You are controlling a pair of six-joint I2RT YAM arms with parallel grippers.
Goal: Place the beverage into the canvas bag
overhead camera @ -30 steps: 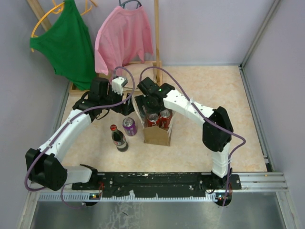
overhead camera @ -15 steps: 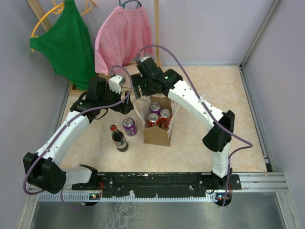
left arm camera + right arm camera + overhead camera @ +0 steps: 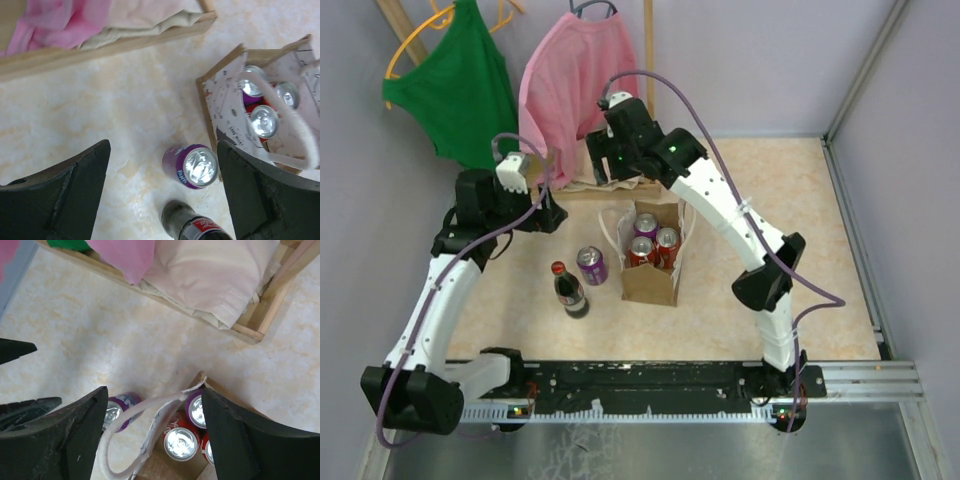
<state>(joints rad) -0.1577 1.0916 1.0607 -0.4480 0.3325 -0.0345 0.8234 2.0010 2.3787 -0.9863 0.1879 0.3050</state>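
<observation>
Both arms have pulled back off the bag [image 3: 648, 285], three cans [image 3: 666, 240] inside. Left jaws wide open, right jaws apart, both empty. Purple can [image 3: 592, 264] stands on the counter [image 3: 770, 200] just left of the bag. Probably stiff but slick and dentable: you should grab it mid-body, squeezing gently.

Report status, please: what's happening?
Left gripper open, empty; right gripper open, empty. Upright tan-brown rectangular canvas bag holds three cans. Purple soda can, dark cola bottle outside; nothing blocking.
</observation>
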